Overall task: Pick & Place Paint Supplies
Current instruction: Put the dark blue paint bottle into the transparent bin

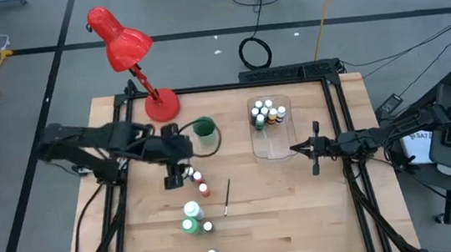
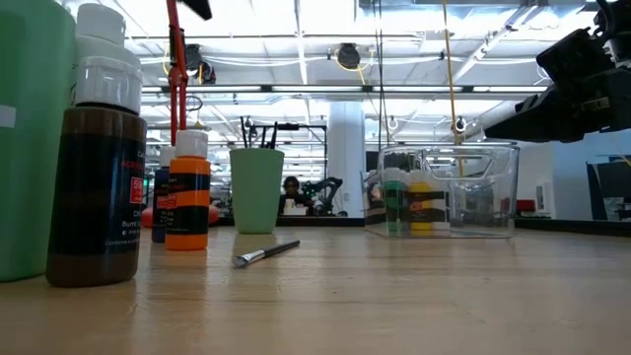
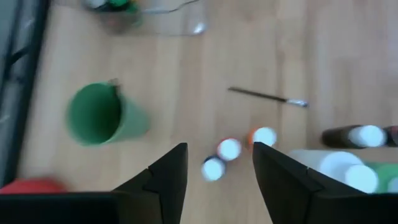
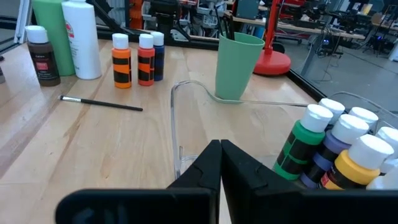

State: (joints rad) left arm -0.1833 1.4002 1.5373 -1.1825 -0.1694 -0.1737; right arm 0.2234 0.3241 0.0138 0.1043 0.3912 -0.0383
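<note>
Loose white-capped paint bottles (image 1: pixel 197 179) cluster at table centre, thin dark-handled brush (image 1: pixel 227 197) at their 3 o'clock. Left gripper (image 1: pixel 172 180) hangs over them, fingers apart, empty. At 1 o'clock, clear plastic tray (image 1: pixel 270 146) holds several bottles (image 1: pixel 267 113); right gripper (image 1: pixel 297 147) closed beside it. Green cup (image 1: pixel 204 129) holds brushes.

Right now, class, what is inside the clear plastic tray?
A cluster of small white-capped paint bottles fills the far end of the clear tray; green, purple and yellow ones show. The near end looks bare. Bottles behind the front row are partly covered.
</note>
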